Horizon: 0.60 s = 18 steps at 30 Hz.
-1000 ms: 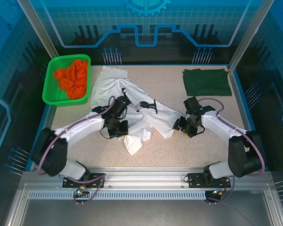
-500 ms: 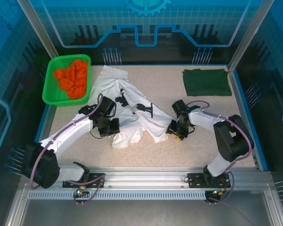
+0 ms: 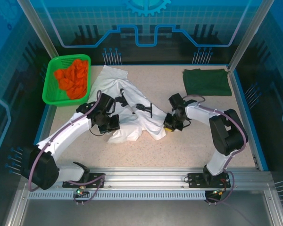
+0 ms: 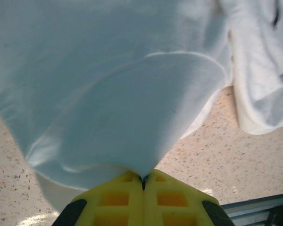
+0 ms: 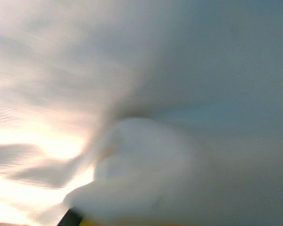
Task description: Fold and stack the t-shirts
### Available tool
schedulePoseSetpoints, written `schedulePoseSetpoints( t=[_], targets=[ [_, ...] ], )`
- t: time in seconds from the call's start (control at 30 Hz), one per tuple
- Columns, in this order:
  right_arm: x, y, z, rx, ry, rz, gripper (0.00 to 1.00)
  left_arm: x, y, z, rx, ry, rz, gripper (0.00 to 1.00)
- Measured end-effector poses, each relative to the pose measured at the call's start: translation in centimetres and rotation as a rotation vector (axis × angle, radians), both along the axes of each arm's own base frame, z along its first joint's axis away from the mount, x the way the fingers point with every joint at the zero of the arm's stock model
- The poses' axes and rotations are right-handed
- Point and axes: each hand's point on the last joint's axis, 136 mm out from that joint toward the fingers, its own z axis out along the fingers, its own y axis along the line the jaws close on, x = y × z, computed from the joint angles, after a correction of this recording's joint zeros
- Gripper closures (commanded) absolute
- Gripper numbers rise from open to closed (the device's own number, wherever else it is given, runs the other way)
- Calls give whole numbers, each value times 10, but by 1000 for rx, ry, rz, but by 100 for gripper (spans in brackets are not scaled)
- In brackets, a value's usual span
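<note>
The white t-shirt [image 3: 132, 106] lies crumpled in the middle of the table. My left gripper [image 3: 114, 124] is at its near left edge. In the left wrist view the yellow fingers [image 4: 118, 200] are pressed together with a pinch of white cloth [image 4: 108, 94] drawn up between them. My right gripper [image 3: 168, 125] is at the shirt's near right edge. In the right wrist view blurred white cloth [image 5: 141, 117] bunches over its jaws and hides them. The dark green t-shirt [image 3: 206, 81] lies folded flat at the back right.
A green mesh basket [image 3: 49, 87] holding orange cloth stands at the back left. A black print is on the white shirt. Bare speckled tabletop [image 3: 179, 150] runs along the near edge, bounded by a blue rim on both sides.
The right gripper has slid left onto the shirt's edge and shut. The left gripper has moved away from the near edge with the cloth, bunching the shirt's near part.
</note>
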Motion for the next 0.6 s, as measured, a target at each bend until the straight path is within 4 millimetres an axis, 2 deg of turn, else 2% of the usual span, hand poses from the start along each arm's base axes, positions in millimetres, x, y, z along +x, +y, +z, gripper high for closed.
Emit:
schedulePoseSetpoints(
  t=[0.1, 0.3, 0.33, 0.37, 0.4, 0.43, 0.5, 0.57, 0.6],
  targets=[
    [27, -2, 30, 33, -99, -10, 100, 11, 0, 25, -5, -80, -4, 100],
    [64, -29, 104, 78, -290, -73, 100, 30, 0, 82, -24, -251, -5, 100],
    [67, -33, 113, 80, -310, -76, 92, 32, 0, 90, -28, -274, -3, 100],
    [67, -34, 119, 85, -322, -74, 79, 32, 1, 96, -32, -290, 0, 100],
    [66, -32, 124, 100, -326, -65, 64, 33, 1, 101, -36, -305, 1, 100],
    [62, -27, 125, 114, -321, -48, 54, 33, 1, 106, -42, -318, 3, 100],
    [46, -8, 116, 150, -290, 14, 45, 34, 0, 114, -53, -333, 8, 100],
    [19, 18, 98, 178, -229, 94, 41, 36, -1, 120, -69, -340, 21, 100],
    [-1, 33, 86, 193, -183, 143, 39, 36, -3, 123, -78, -342, 25, 100]
  ],
)
